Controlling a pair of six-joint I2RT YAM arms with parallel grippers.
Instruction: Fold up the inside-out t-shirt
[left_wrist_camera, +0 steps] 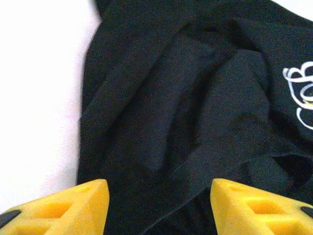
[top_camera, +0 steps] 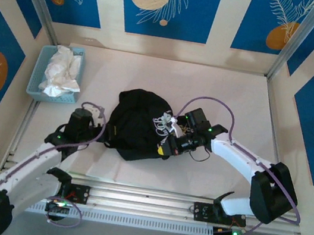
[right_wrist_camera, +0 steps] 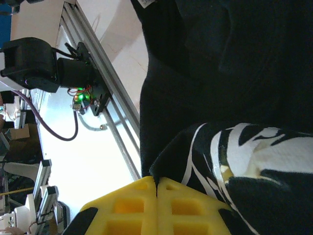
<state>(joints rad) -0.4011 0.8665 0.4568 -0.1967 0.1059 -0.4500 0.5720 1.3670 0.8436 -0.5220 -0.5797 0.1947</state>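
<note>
T-shirt [top_camera: 135, 120] pinched by shut right claw [right_wrist_camera: 156, 181]; left claw [left_wrist_camera: 157, 188] open

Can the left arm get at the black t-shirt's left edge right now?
Probably yes. The left pincer is open at the edge of the black t-shirt, nothing lies between them, and the right pincer is shut on the shirt's other side, out of its way.

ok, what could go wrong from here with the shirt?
1. The t-shirt is a bunched heap; the right gripper, shut at its printed edge, may drag the whole heap instead of spreading it.
2. The left gripper hangs open over stacked folds; closing here could pinch several layers at once.
</note>
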